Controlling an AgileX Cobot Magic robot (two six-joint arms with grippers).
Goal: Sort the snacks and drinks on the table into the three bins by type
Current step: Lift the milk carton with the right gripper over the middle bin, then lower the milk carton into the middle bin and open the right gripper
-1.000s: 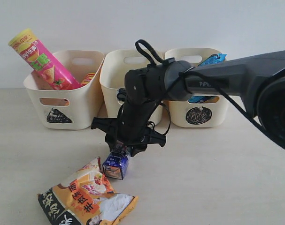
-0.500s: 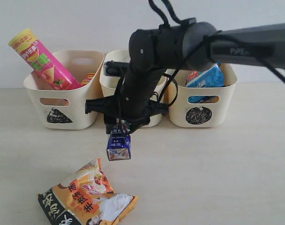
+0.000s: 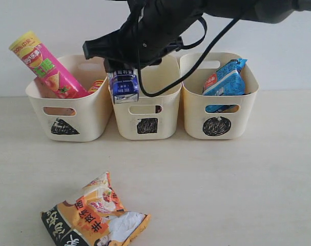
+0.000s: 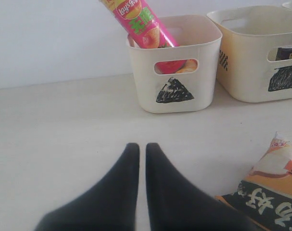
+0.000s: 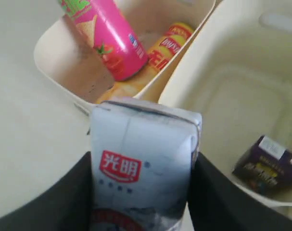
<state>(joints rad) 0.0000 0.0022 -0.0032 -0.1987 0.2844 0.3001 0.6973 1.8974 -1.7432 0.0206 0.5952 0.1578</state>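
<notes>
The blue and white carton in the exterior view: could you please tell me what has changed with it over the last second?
The right gripper, shut on the carton, raised it from the table beside the orange bag, up and back. It now hangs by the rim of the middle bin. The bag, the pink tube and the blue packet stayed put.

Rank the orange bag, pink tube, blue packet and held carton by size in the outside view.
1. orange bag, though nearest the camera.
2. pink tube and blue packet: unsure, both partly hidden.
3. carton.
</notes>
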